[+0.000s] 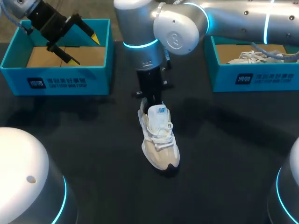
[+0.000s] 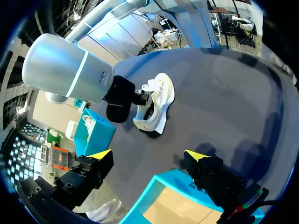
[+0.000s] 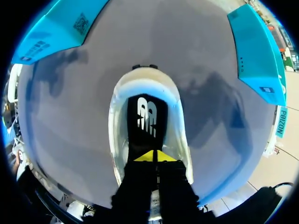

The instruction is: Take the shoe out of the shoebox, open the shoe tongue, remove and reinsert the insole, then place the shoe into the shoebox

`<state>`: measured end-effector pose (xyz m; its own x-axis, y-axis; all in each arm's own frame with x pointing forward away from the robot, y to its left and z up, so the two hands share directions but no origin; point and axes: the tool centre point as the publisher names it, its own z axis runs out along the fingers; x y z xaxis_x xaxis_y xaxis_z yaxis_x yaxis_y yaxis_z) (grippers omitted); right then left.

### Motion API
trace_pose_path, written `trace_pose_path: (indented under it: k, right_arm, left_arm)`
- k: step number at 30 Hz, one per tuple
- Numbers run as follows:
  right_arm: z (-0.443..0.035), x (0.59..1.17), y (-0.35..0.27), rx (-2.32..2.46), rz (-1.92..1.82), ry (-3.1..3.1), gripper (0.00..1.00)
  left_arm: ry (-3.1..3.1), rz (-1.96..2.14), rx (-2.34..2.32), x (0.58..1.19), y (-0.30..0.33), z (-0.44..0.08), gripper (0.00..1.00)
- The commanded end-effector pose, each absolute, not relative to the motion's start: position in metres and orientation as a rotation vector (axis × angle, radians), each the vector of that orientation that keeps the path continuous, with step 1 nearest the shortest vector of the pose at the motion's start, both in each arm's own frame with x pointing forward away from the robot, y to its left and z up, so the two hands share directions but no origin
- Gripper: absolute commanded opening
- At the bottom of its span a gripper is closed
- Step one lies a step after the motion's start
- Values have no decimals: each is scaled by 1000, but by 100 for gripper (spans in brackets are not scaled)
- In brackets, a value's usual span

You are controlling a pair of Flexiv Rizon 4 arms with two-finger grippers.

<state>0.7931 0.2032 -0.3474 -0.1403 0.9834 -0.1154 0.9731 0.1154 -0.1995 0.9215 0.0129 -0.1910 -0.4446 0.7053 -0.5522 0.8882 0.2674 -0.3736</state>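
Count: 2 shoeboxes, 2 shoes, 1 insole in sight, 2 grippers.

Left shoebox (image 1: 14,74): teal cardboard, rectangular, no lid, plain brown inside. It sits right under the L gripper (image 1: 85,49), whose yellow-tipped fingers (image 2: 100,154) stand wide apart w/ nothing btwn them.

Shoe (image 1: 159,140): lies on the dark matte table (image 1: 224,149), out of both boxes, well ahead of the L gripper and directly under the R gripper (image 1: 152,100). White/cream sneaker w/ soft-looking upper, white laces, white tongue w/ a small mark and dark outsole.

R gripper is dipped into the shoe's opening. From its wrist cam the yellow tips are pressed together over the insole (image 3: 145,121), which is black, flat and smooth w/ a white mark. Can't tell if they nip the insole's edge. Pale rounded shoe collar rings the tips.

Right shoebox (image 1: 224,79): same teal card and shape, well off to the R gripper's side. Holds the 2nd shoe (image 1: 254,57), white, laced.
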Motion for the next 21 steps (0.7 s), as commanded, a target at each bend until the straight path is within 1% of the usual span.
trace_pose_path:
  k: [1, 2, 3, 21]
  right_arm:
    - [-352, 789, 200, -2023, 327, -2282, 71]
    - [-351, 789, 200, -2013, 325, -2276, 97]
    - [-351, 788, 200, -2007, 321, -2274, 100]
    - [-334, 791, 208, -1932, 317, -2324, 100]
  left_arm:
    - [2269, -944, 1470, 921, 13, -190, 100]
    - [2269, -944, 1470, 921, 13, -190, 100]
    - [2269, -944, 1470, 921, 13, -190, 100]
    - [2269, -944, 1470, 921, 13, -190, 100]
